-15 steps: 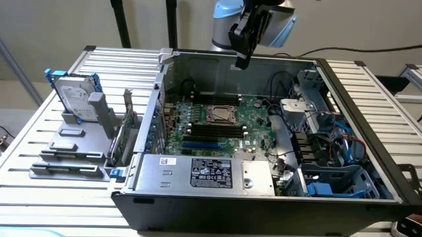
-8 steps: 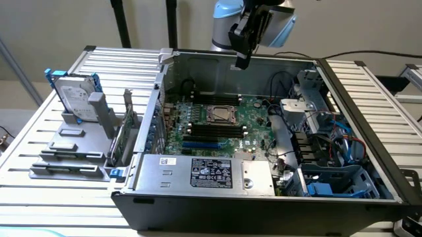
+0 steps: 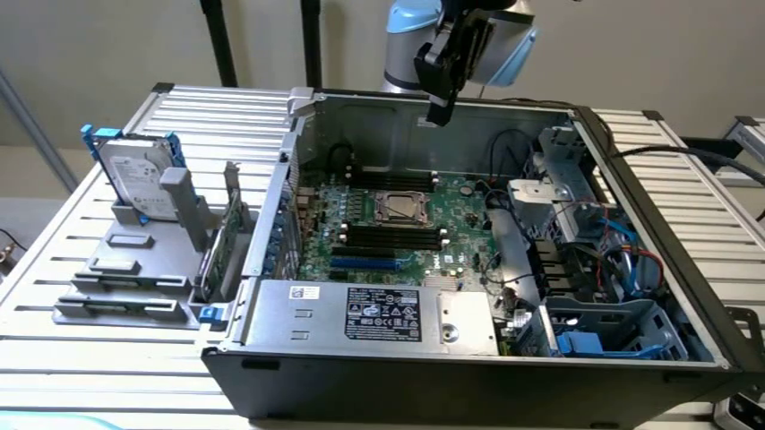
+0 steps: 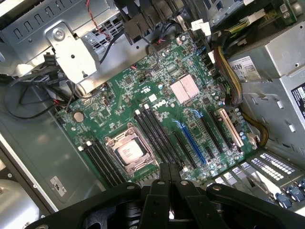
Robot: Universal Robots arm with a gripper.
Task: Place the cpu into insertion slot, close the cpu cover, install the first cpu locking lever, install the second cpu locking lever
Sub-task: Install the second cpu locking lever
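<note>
Robotics lab: opened computer case (image 3: 478, 376) on slatted workbench (image 3: 72, 349)

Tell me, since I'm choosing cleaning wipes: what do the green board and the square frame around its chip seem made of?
The green circuit board looks like lacquered fibreglass laminate, judging by its glossy green face with soldered parts. The square silvery cover frame around the pale chip seems bare stamped metal: it glints grey.

Pale-blue arm (image 3: 407, 22), black gripper (image 3: 442, 115)
</note>
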